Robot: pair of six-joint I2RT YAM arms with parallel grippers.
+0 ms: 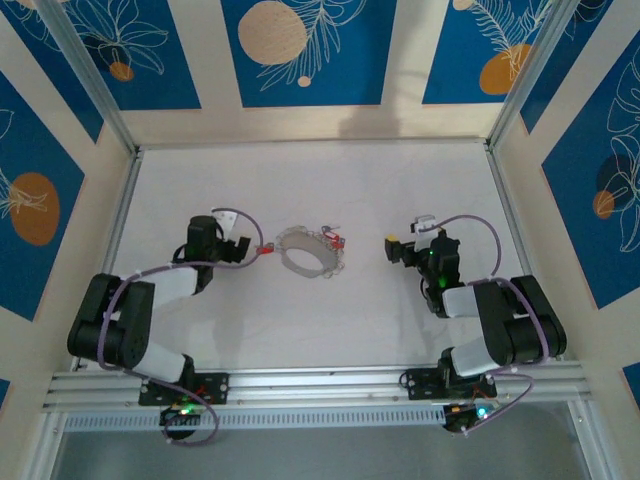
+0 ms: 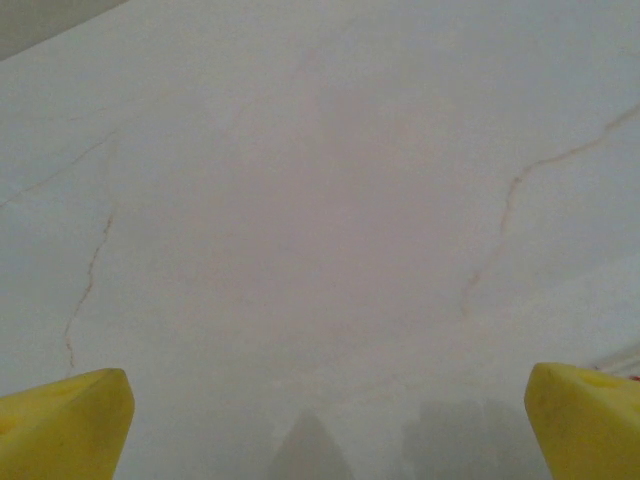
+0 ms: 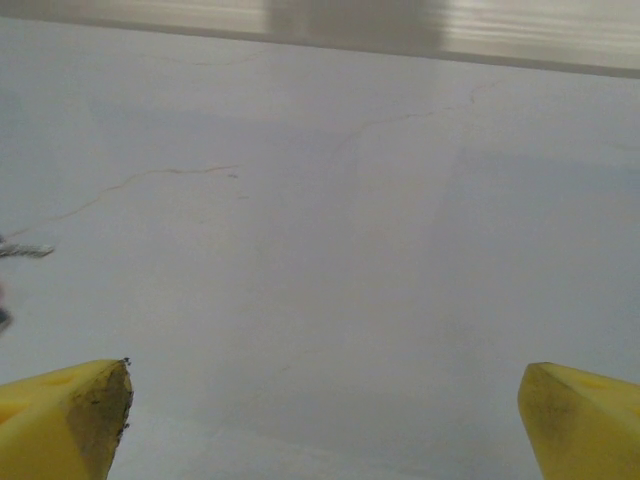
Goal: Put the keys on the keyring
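Yellow fingertips point(image 2: 70, 420) of my left gripper point(image 2: 320, 425) sit wide apart, and the right gripper point(image 3: 325, 425) is spread just as wide. Between them one keyring point(image 1: 290, 240) lies flat on the white table point(image 1: 400, 180), nearer the left gripper, its long axis running roughly gripper to gripper. Keys point(image 1: 335, 241) with red tags lie at its two ends, too small to count.

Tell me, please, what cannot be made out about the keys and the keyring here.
keys, top view: too small to count, or to tell whether threaded on the keyring.
silvery bit, right wrist view: cut off by the left edge; unidentifiable.
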